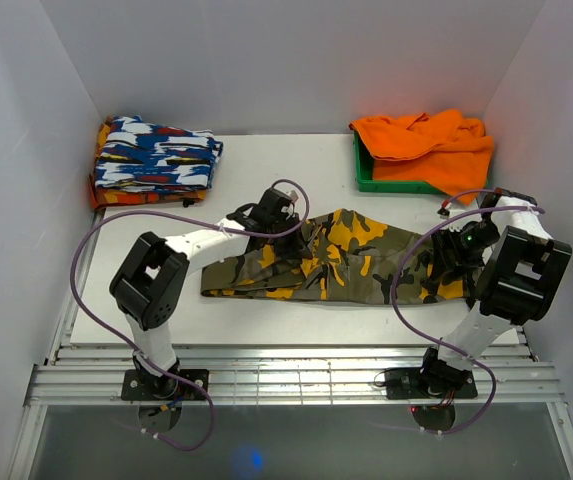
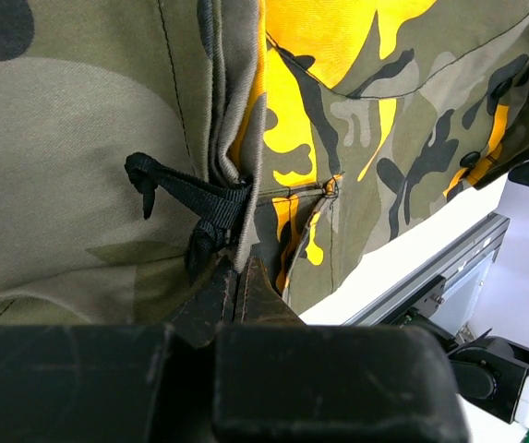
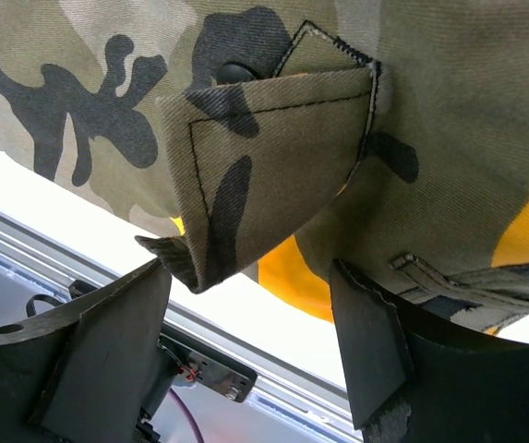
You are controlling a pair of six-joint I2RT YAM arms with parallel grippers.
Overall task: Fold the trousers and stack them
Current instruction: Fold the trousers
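Counting one pair of trousers point(image 1: 336, 255), stretched as a long band from left to right across the middle of the counter point(image 1: 266, 170), with the waist end to the right. Counting two arms and two hands, one hand at each end of the band.

At the left end: left hand point(image 1: 271, 212) point(image 2: 238, 284) down on the cloth, clamped tight on a raised seam fold of the trousers, fingertips meeting on it, just beside one black strap loop point(image 2: 186, 198).

At the right end: right hand point(image 1: 456, 245) point(image 3: 250, 277) low over the cloth, spread wide, its two fingers point(image 3: 107, 341) well apart and gripping nothing. Between them, one stitched pocket flap point(image 3: 264, 175) hanging down, lower corner just beside one fingertip.

Elsewhere on the counter: one folded blue-white-red garment point(image 1: 156, 155) at the far left corner. One orange cloth point(image 1: 426, 140) heaped over one green tray point(image 1: 386, 182) at the far right. Both apart from the trousers.
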